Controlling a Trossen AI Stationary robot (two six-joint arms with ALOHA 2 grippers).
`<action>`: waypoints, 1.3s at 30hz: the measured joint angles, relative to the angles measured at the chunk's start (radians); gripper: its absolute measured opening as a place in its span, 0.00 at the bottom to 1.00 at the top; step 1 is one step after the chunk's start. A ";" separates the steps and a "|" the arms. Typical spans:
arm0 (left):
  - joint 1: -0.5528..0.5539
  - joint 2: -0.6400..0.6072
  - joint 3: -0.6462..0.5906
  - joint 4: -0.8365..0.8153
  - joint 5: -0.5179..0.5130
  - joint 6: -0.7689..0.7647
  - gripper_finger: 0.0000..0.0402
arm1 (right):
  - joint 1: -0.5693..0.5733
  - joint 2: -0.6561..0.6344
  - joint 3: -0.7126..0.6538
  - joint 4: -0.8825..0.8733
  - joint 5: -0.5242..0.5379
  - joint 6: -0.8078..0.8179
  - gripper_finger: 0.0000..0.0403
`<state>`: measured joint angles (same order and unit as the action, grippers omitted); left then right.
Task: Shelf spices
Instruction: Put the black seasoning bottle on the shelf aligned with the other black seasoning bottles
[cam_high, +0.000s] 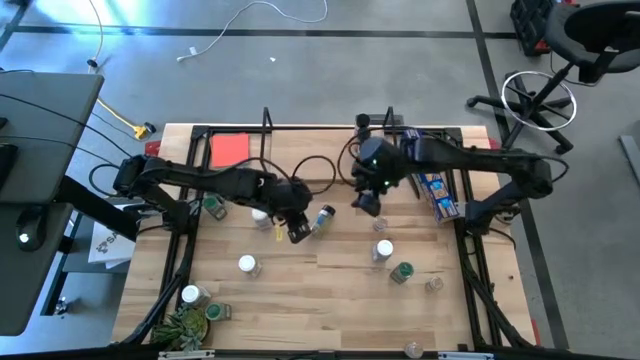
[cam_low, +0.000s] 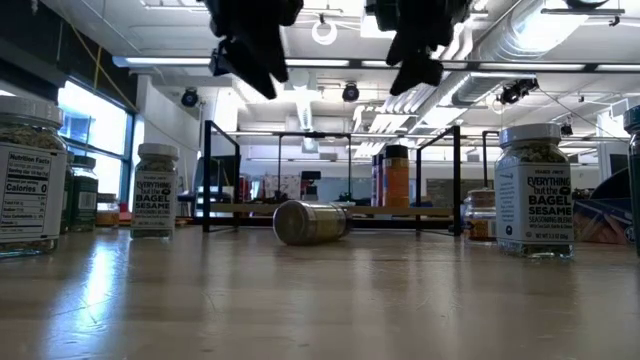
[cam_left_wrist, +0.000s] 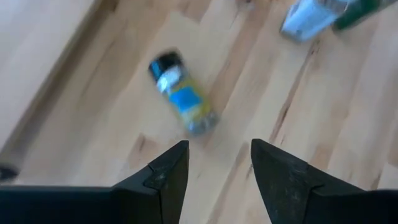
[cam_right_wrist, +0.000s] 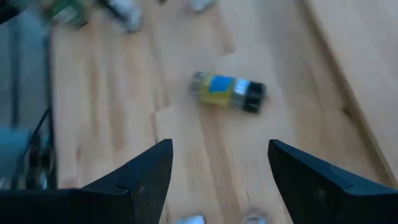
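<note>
Only a few of the spices look shelved yet — one jar (cam_high: 323, 217) lies toppled between my left gripper (cam_high: 297, 232) and right gripper (cam_high: 368, 204), both parted, empty.

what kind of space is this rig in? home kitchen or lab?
Most likely a lab or open workshop, not a kitchen: exposed ceiling ducts, bare concrete floor with a loose cable, and an office chair beside the wooden table.
</note>
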<state>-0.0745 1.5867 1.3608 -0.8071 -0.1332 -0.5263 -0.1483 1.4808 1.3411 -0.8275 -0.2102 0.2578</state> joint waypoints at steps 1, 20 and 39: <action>0.011 0.000 -0.013 0.033 -0.001 0.007 0.42 | 0.023 -0.013 0.000 -0.010 0.061 0.072 0.64; 0.088 0.224 -0.125 0.289 0.096 -0.393 0.62 | 0.317 -0.311 0.000 -0.420 0.462 0.301 0.64; 0.070 0.482 0.071 0.171 0.083 -0.336 0.61 | 0.317 -0.525 0.000 -0.484 0.536 0.367 0.64</action>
<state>-0.0047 2.0683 1.4319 -0.6364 -0.0503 -0.8626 0.1684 0.9561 1.3415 -1.3117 0.3259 0.6246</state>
